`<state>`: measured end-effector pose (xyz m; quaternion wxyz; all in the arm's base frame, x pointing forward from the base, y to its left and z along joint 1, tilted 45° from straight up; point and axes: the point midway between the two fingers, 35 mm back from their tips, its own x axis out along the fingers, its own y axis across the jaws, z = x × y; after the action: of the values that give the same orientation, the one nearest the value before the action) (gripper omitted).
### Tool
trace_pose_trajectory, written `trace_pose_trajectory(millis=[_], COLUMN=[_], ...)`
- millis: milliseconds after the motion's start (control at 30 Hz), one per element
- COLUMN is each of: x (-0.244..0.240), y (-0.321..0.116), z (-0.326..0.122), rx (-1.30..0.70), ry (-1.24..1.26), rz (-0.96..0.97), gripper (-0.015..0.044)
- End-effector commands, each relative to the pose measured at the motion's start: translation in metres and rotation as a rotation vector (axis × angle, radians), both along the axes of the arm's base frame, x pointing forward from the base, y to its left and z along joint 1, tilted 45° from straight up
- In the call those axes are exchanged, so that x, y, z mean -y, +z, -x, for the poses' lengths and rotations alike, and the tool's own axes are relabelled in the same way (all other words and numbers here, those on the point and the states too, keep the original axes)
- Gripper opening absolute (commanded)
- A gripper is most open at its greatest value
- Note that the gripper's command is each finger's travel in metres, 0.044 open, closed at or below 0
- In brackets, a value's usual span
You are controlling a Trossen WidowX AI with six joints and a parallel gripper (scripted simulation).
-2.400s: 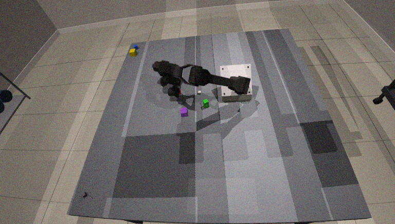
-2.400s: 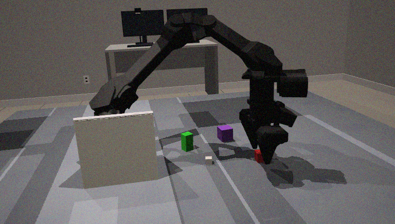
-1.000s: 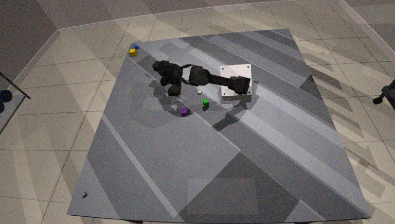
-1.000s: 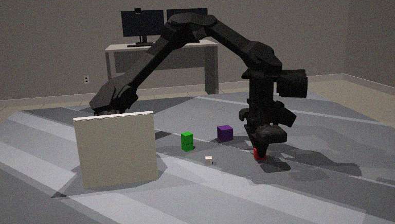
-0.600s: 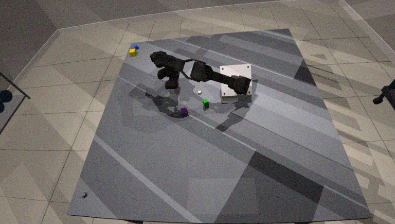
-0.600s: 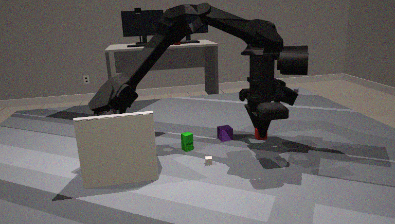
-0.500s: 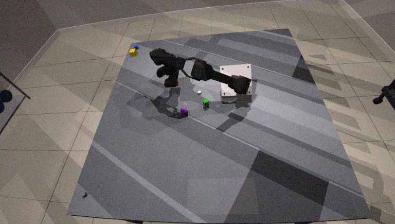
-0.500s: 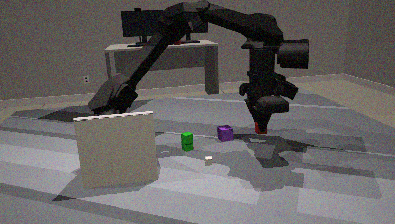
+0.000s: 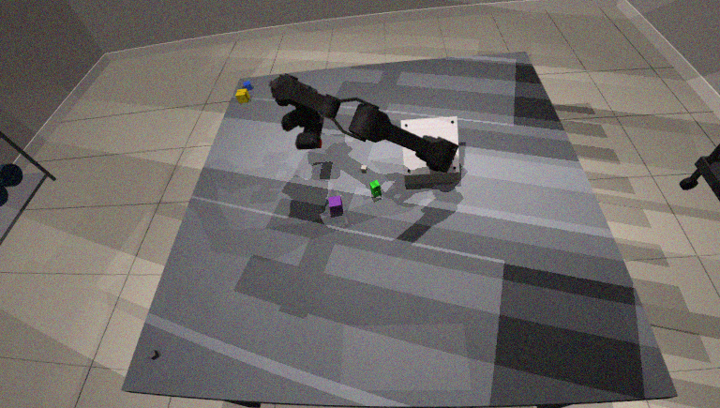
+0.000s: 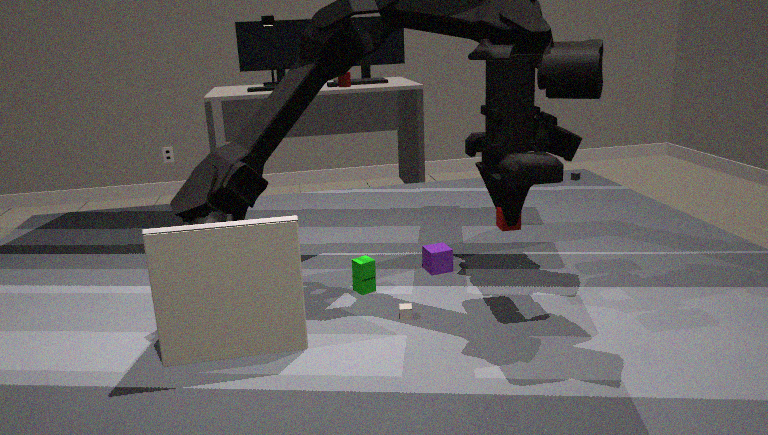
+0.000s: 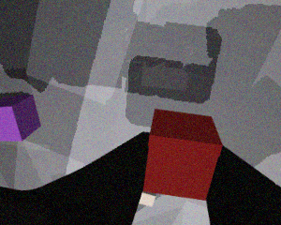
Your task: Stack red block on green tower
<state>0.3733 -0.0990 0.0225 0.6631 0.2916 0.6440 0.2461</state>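
With the green tower (image 9: 375, 188) (image 10: 363, 275) as datum, the parallel-jaw gripper (image 9: 314, 143) (image 10: 511, 222) (image 11: 178, 146) clamps the red block (image 9: 320, 143) (image 10: 500, 221) (image 11: 183, 166) above the table (image 9: 403, 286) (image 10: 362, 410), well apart from the upright tower; grasp and lift are complete, while transfer, alignment, lowering and release remain.

End effector (image 9: 320, 143) (image 10: 511, 225) (image 11: 178, 146) closed, pointing down.
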Motion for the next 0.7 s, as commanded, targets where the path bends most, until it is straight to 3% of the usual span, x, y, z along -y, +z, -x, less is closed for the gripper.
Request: trace_pose_trajectory(millis=[0, 667], x=[0.001, -0.030], y=[0.003, 0.052], z=[0.002, 0.068], rx=[0.001, -0.004], ry=[0.006, 0.006], rz=[0.005, 0.003], gripper=[0.0000, 0.0000])
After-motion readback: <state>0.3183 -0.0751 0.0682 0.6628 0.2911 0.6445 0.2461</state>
